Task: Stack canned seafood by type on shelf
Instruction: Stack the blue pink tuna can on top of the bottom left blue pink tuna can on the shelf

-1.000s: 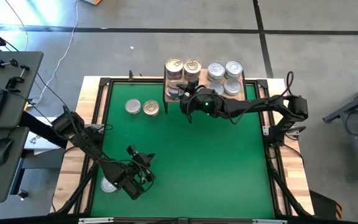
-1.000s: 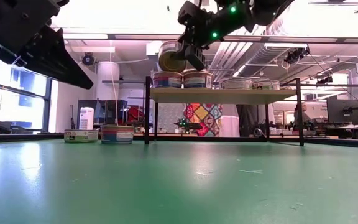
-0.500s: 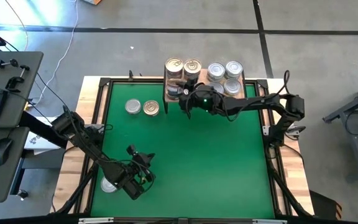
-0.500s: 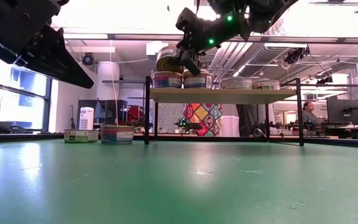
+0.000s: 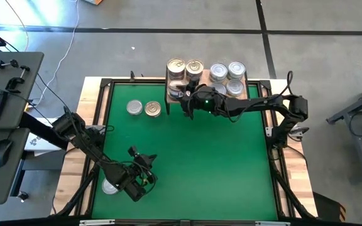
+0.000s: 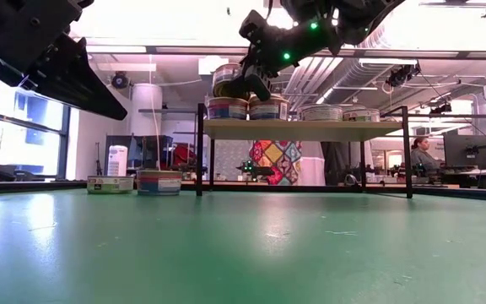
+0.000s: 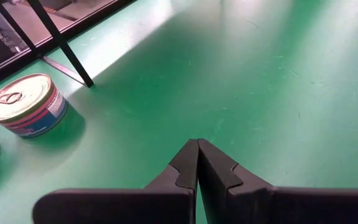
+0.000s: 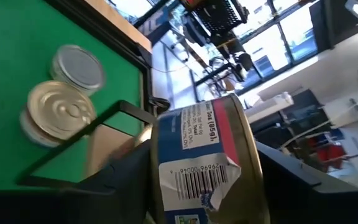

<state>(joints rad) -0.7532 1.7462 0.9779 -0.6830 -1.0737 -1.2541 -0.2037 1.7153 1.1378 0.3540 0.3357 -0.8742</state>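
— Gold-lidded tins [image 5: 185, 66] stand at the shelf's [image 5: 241, 76] left end from above, silver ones right; the right end effector [image 5: 184, 100] hangs over that front-left corner.

— Level view?

— It holds a tin [image 6: 226, 81] above the left tin of a side-by-side pair. Its wrist view shows fingers flanking the labelled wall [image 8: 204, 162].

— Handling?

— Probably rigid, slick; grip the sidewall. The left end effector [image 7: 197, 163] is closed, empty, near the counter's front-left corner.
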